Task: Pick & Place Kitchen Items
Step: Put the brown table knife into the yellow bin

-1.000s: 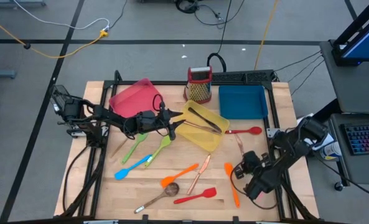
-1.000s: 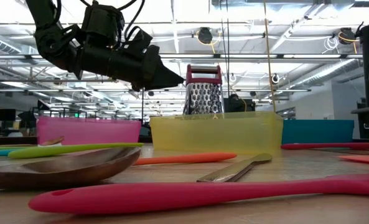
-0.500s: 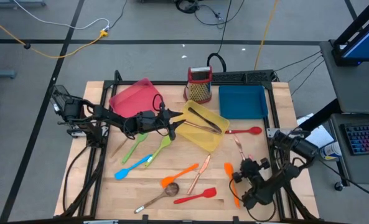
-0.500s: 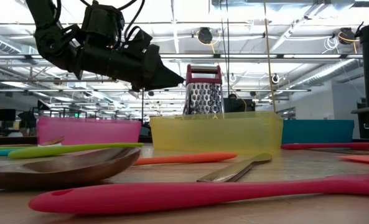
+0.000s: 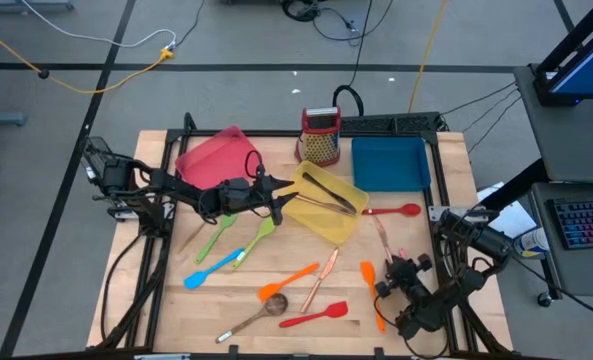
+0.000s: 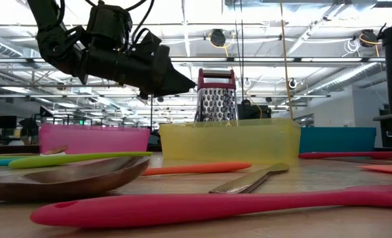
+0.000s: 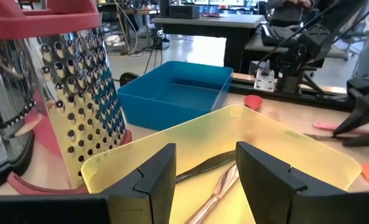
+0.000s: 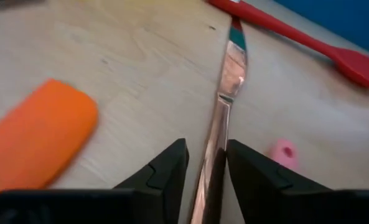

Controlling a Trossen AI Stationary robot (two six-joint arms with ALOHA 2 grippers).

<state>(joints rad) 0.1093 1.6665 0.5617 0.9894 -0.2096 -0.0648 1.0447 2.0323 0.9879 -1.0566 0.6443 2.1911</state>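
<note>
**R pincer astride copper knife, L pincer free over yellow tray**

Nearest table edge: red spatula lay flat, brown spoon just beside it. A bit farther in were an orange spatula and a copper utensil, side by side, not touching.

On the right side, the right gripper was low over the table. Its fingers stood apart, one on each side of a copper knife that lay flat on the wood. A gap showed on one side, so it was released, not clamped. Second orange spatula lay just beside that gripper. Small pink bit sat near the knife. Red spoon lay beyond the knife's far end.

Mid table, left: blue spatula and two green spatulas, close together.

Left gripper hung above the left rim of the yellow tray, fingers apart, nothing held. Inside the tray: black utensil and copper utensil, touching.

Far side: pink tray on the left, grater upright behind the yellow tray, blue tray on the right.
</note>
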